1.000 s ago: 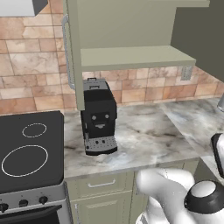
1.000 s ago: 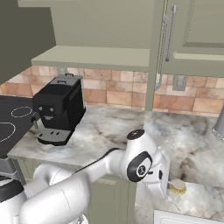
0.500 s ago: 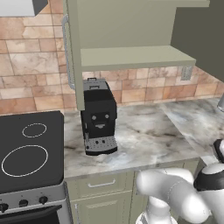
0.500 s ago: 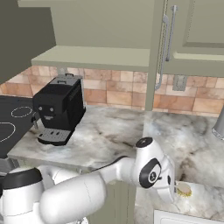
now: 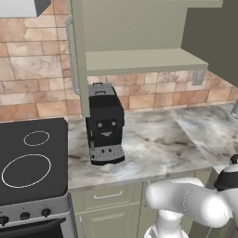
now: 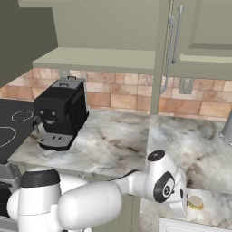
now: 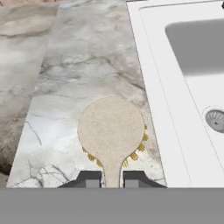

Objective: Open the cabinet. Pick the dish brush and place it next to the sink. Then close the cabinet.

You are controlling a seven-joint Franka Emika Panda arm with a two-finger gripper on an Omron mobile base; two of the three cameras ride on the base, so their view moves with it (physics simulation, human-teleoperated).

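Pinching the dish brush (image 7: 111, 131) handle, gripper (image 7: 111, 178) closed — marble counter (image 7: 65, 65) below, white sink (image 7: 192, 48) alongside, cabinet (image 6: 136, 31) open above.

Glossy white robot arm with dark joints

The smooth, rounded white plastic arm (image 6: 86, 206) is built of bulging tubular links, each joint capped by a black disc ringed in grey; one cap bears a small pale mark. The claw (image 7: 112, 178) ends in two small, dark grey, blocky square-cut fingertips (image 7: 89, 179).
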